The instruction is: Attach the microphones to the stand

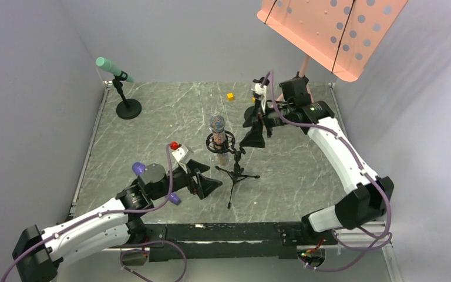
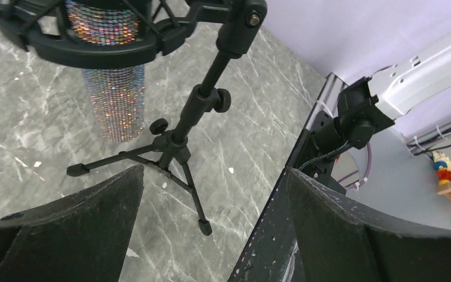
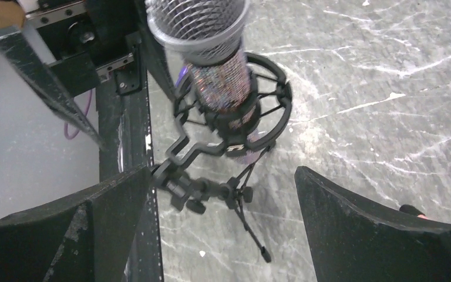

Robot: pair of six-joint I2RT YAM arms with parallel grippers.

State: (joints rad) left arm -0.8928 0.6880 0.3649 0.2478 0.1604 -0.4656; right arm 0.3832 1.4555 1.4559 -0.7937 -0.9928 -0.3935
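The glittery microphone [image 1: 218,130] stands upright in the shock mount of a black tripod stand [image 1: 235,173] mid-table. It also shows in the left wrist view [image 2: 114,106] and the right wrist view [image 3: 220,82]. The teal microphone [image 1: 108,66] sits tilted on a round-base stand [image 1: 128,108] at the far left. The purple microphone [image 1: 138,168] lies mostly hidden under my left wrist. My left gripper [image 1: 210,183] [image 2: 212,171] is open and empty, just left of the tripod. My right gripper [image 1: 251,132] [image 3: 222,170] is open and empty, just right of the glittery microphone.
An orange perforated music-stand tray [image 1: 335,29] hangs over the far right corner. A small yellow cube [image 1: 230,96] lies at the back centre. The black frame rail [image 1: 229,232] runs along the near table edge. Grey walls close in left and right.
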